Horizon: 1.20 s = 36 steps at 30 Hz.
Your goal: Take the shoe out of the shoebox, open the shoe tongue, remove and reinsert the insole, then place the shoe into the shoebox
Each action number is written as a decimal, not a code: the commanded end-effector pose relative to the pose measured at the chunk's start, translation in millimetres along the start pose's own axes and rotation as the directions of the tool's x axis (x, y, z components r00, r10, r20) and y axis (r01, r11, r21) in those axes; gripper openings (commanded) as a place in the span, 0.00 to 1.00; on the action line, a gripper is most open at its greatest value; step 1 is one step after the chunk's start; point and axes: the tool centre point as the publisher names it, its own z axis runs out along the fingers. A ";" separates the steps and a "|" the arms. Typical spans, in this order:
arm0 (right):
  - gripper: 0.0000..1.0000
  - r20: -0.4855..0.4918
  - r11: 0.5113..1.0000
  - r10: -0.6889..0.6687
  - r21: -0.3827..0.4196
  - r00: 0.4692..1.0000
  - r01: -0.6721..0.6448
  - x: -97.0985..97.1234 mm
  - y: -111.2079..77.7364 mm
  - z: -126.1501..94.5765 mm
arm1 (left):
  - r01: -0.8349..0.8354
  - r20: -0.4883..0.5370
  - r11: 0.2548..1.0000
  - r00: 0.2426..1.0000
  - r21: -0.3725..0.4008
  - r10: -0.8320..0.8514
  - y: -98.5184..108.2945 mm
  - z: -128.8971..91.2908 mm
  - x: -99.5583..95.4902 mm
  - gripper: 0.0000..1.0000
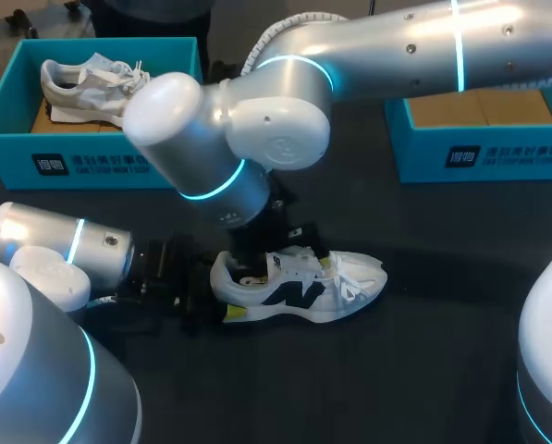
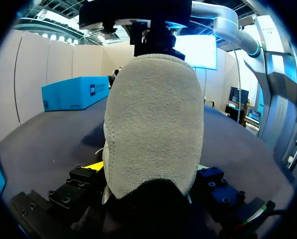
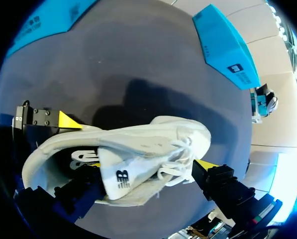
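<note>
- Dark table (image 1: 442,370): head view showed left gripper (image 1: 223,292) clamped on heel of shoe (image 1: 303,289).
- Head and right wrist views showed tongue (image 3: 119,172), by right gripper (image 3: 149,165); its grip could not be told.

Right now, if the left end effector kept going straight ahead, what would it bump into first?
The shoe. Its grey heel fills the left wrist view, right in front of the left end effector. It looks very close, maybe touching; I can't tell.
</note>
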 end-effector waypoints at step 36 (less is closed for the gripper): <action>0.00 -0.226 0.988 0.119 -0.073 0.967 -0.139 -87.3 -5.6 -1.9 | 0.000 -0.001 1.000 1.000 -0.002 0.000 -0.2 -0.9 0.1 0.00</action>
